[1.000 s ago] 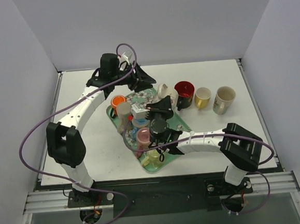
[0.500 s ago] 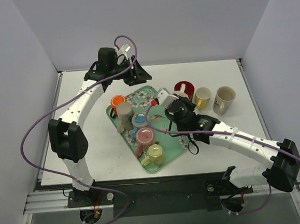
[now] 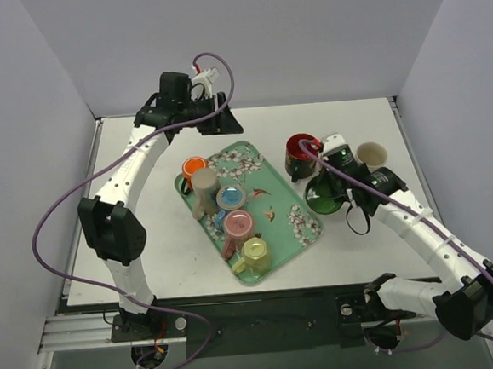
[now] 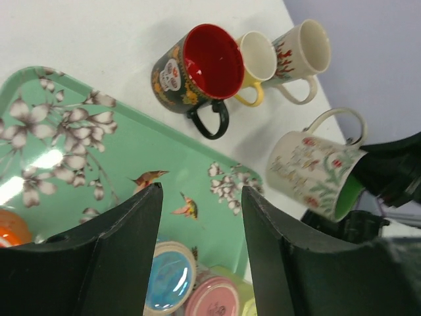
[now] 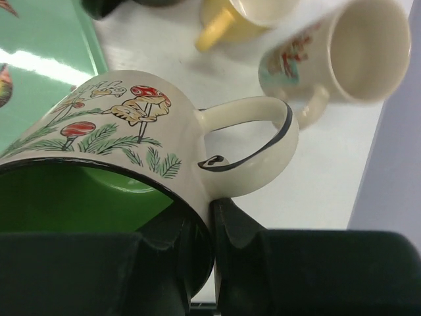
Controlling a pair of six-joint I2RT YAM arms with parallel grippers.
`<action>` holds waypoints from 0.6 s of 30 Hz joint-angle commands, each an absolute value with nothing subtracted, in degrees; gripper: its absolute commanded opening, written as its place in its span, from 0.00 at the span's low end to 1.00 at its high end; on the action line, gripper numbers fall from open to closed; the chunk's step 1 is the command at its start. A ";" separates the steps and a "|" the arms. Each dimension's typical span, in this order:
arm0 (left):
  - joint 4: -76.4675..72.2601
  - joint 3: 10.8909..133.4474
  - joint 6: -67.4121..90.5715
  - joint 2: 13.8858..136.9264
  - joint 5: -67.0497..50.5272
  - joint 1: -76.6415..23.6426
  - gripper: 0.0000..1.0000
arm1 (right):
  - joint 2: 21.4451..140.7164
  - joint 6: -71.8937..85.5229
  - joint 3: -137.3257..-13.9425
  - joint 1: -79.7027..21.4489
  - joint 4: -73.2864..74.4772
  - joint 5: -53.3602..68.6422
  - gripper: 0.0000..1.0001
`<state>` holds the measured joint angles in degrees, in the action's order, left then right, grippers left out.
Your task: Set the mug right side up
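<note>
White table point(image 3: 171, 252), right tool point(image 5: 209, 224) clamped on rim of tilted mug point(image 5: 118, 125), left tool point(image 4: 200, 197) apart

Two white robot arms with black joints, seen from above. The left arm point(image 3: 134, 172) rises from its base at the near edge, bends at a black elbow and reaches far forward, a purple cable looping beside it. The left gripper point(image 4: 199, 197) points mostly sideways to the right with its two black fingers point(image 4: 125, 250) spread wide and nothing between them. The right arm point(image 3: 426, 239) sweeps out to the right, folds at its elbow near the base and stretches forward and inward. The right gripper point(image 5: 209, 220) is clamped on the wall of a mug point(image 5: 131, 125) beside the handle, one finger inside the rim and one outside, holding it tilted.
</note>
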<state>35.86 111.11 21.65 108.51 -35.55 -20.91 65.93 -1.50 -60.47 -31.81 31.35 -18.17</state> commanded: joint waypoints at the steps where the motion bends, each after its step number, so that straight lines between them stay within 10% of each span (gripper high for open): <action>1: 41.74 111.62 9.52 105.04 -32.09 -20.74 0.62 | 62.49 9.75 -59.51 -22.00 36.30 -13.81 0.00; 18: 49.75 96.07 -15.46 90.80 -11.36 -20.57 0.66 | 68.11 12.66 -43.16 -0.88 22.41 -11.42 0.00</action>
<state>48.58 99.15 -7.73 96.64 -20.18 -20.91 66.87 10.76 -43.20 -1.21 28.32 -10.63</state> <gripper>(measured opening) 0.644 0.083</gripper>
